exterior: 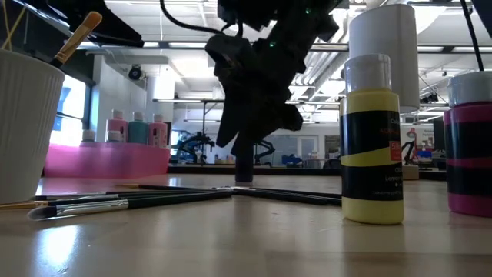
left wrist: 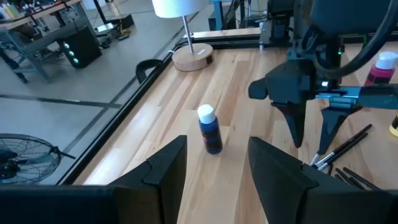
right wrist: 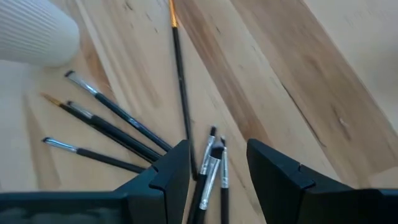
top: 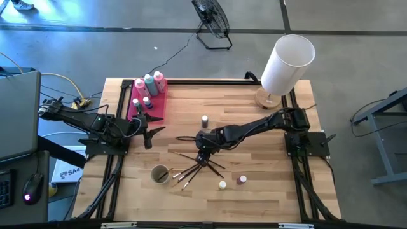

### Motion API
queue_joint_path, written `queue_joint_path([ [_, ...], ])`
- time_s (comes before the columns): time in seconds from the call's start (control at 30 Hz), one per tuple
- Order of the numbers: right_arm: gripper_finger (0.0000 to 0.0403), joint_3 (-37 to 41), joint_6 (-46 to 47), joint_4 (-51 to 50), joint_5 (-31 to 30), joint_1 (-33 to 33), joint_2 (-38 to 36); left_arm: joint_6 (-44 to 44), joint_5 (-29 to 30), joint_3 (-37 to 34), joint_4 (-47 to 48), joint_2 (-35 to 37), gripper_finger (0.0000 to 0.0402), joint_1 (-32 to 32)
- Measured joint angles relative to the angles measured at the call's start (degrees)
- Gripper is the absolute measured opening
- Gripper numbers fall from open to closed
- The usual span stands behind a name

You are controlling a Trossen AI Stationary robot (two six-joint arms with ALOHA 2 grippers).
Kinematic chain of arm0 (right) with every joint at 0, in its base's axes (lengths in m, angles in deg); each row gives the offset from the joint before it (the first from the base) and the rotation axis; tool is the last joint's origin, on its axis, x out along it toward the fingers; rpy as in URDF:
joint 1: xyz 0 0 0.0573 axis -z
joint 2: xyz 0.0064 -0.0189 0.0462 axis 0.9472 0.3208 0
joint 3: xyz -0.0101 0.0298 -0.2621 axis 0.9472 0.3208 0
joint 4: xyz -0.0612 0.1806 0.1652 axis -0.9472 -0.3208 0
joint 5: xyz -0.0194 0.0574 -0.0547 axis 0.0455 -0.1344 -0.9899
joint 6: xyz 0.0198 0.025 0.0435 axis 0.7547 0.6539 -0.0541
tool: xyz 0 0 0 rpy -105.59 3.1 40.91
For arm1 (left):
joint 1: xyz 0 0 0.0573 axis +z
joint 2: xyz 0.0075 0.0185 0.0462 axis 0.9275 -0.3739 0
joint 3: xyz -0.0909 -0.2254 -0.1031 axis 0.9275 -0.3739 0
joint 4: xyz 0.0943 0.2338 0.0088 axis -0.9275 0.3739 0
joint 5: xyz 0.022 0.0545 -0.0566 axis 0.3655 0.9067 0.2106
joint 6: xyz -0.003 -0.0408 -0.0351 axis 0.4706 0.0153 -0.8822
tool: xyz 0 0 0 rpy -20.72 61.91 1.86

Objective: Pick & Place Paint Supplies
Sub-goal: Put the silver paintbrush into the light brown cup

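My right gripper [right wrist: 214, 171] hung open over the brushes [top: 202, 164] beside the ribbed cup [top: 159, 173]; I judged: straddle one handle only. Left gripper [top: 149, 131] open, idle.

A dark gripper [exterior: 244, 165] hangs fingertips-down over brushes [exterior: 138, 200] scattered on a wooden table [exterior: 246, 246]. A white ribbed cup [exterior: 23, 131] stands left, a yellow bottle [exterior: 372, 142] right, a pink tray [exterior: 108, 160] behind.
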Motion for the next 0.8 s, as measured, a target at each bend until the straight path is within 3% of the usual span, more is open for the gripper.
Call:
queue_joint_path([
  [0.23,0.0152,0.00,1.72,0.11,-0.84,-0.59,-0.01,-0.02,0.00,0.00,-0.02,0.00,0.0167,0.00],
  [0.5,0.0152,-0.14,-0.27,0.34,-6.35,-2.98,0.90,-0.02,0.04,0.02,-0.21,0.00,0.0167,0.00],
  [0.8,0.0152,-6.22,-5.45,-2.04,-6.50,-3.93,0.81,-0.21,0.05,0.02,-0.22,0.00,0.0167,0.00],
])
